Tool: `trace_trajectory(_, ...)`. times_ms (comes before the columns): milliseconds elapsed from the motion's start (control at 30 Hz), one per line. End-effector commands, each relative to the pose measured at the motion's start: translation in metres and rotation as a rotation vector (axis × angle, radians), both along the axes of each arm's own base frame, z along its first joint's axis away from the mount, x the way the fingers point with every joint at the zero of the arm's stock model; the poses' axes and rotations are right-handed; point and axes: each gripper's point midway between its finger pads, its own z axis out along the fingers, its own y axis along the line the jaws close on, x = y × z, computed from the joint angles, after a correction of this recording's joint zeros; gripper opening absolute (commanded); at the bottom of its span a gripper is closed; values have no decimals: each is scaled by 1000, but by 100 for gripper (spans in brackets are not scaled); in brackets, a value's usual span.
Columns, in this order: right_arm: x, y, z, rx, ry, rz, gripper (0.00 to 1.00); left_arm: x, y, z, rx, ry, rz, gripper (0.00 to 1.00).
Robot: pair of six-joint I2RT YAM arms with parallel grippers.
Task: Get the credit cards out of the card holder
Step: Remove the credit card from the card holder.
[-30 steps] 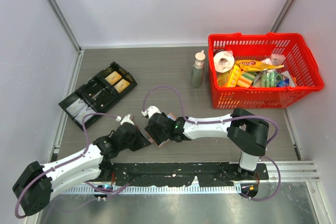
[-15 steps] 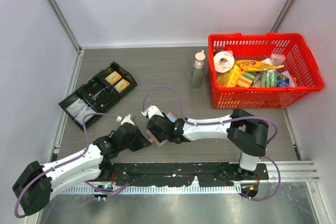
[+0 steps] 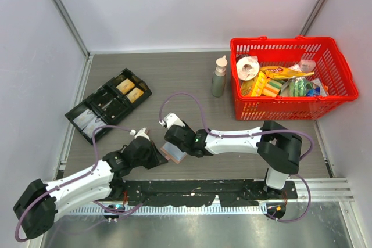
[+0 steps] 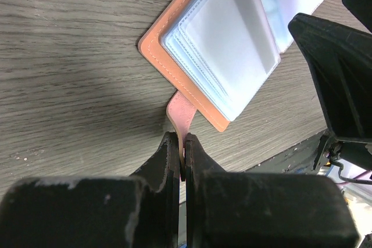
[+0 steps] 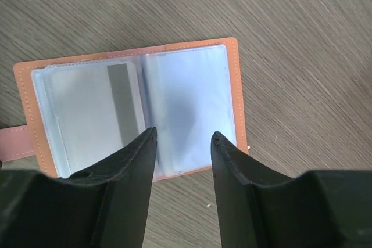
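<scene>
The card holder [image 5: 233, 91] lies open on the wooden table, tan-pink outside with clear pale blue sleeves. A pale card with a grey stripe [image 5: 93, 114] sits in its left sleeve; the right sleeve looks pale blue, its content unclear. My left gripper [image 4: 182, 143] is shut on the holder's pink strap tab [image 4: 185, 114] at the near edge. My right gripper [image 5: 184, 135] hovers open just over the right page, nothing between its fingers. From above, the card holder [image 3: 174, 155] shows between the left gripper [image 3: 163, 159] and the right gripper [image 3: 178, 144].
A black compartment tray [image 3: 107, 105] lies at the far left. A green pump bottle [image 3: 219, 76] stands next to a red basket [image 3: 279, 40] full of groceries at the back right. A black rail [image 3: 197, 190] runs along the near edge.
My right gripper has shifted slightly toward the far side over the holder, and its jaws have narrowed. The left gripper has stayed still on the strap.
</scene>
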Motion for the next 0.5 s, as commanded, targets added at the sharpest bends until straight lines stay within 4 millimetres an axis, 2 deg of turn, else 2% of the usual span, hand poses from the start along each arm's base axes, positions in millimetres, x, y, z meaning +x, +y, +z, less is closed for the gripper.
trace_trajectory(0, -1, 19, 31, 96, -5, 52, 50, 1, -4, 10, -21, -15, -12, 0)
trace_trajectory(100, -21, 41, 30, 196, 88, 146, 58, 2, -3, 9, -20, -17, -3, 0)
trace_trajectory(167, -28, 48, 24, 219, 128, 174, 65, 2, -4, 9, -22, -17, -2, 0)
trace_trajectory(300, -33, 54, 10, 225, 170, 185, 72, 2, -4, 10, -24, -21, -1, 0)
trace_trajectory(467, -30, 56, -2, 199, 168, 179, 74, 7, -2, 12, -19, -42, 18, 0)
